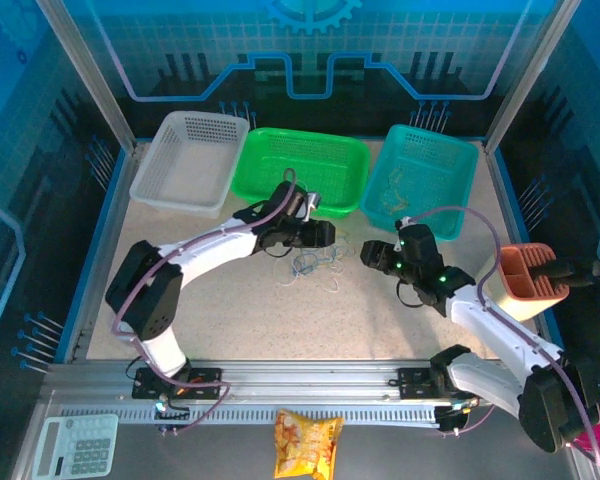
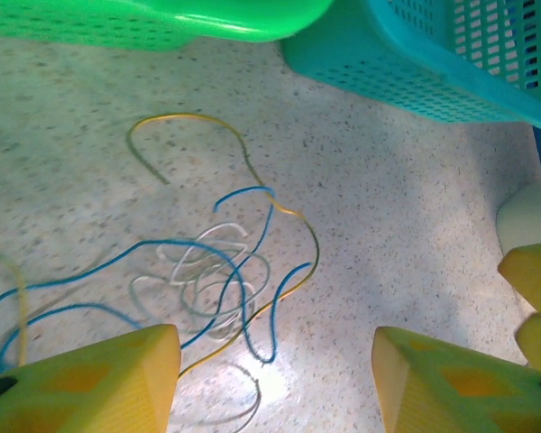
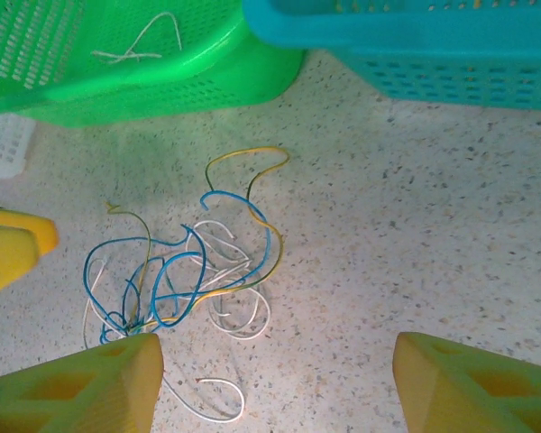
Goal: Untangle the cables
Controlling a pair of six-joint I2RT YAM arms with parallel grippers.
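Note:
A tangle of thin blue, yellow and white cables [image 1: 307, 264] lies on the speckled table between the two arms. My left gripper [image 1: 325, 235] hovers just above its far edge, open, nothing between the fingers [image 2: 99, 379]; the cables [image 2: 212, 280] spread ahead and to the left of the jaws. My right gripper [image 1: 372, 254] is open to the right of the clump, its fingers [image 3: 81, 388] wide apart over bare table, with the cables [image 3: 185, 275] lying ahead on the left. A white strand [image 3: 140, 45] rests in the green basket.
A white basket [image 1: 190, 160], green basket [image 1: 300, 168] and teal basket [image 1: 420, 180] line the back of the table. An orange holder [image 1: 530, 282] stands at the right edge. A calculator [image 1: 75, 447] and a snack bag [image 1: 306, 444] lie below the rail.

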